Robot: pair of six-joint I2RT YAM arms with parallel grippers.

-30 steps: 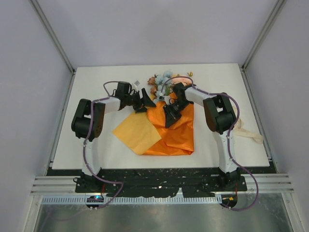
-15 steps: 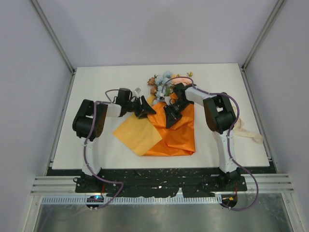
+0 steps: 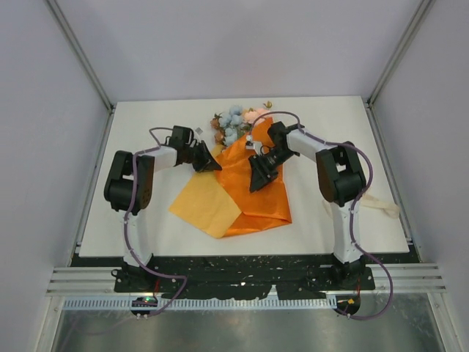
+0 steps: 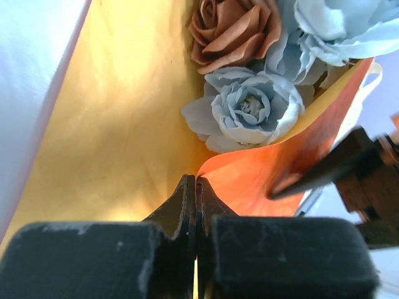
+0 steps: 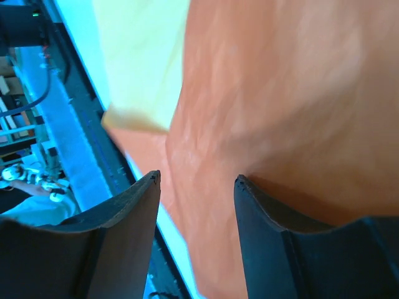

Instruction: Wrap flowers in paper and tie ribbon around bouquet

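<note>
Left gripper (image 4: 196,182) pinching, right gripper (image 5: 196,177) loose

The left one is clamped on the folded edge of the orange paper (image 4: 112,124), just near-left of the flowers (image 4: 248,107) at the table's (image 3: 146,220) far middle. The right one hovers, jaws apart, over the sheet's right side. I'd draw that flap across the flowers slowly so it wraps snug without tearing.

The top external camera looks steeply down from above and behind the arm bases, which lie along the bottom of its frame, and takes in the whole table (image 3: 330,125) from a distance. Each wrist camera sits very close, looking forward past the left gripper (image 4: 196,180) or the right gripper (image 5: 196,179), low in its frame. All three views share the paper (image 3: 256,191); only the top and left wrist views share the flowers (image 3: 233,121).
</note>
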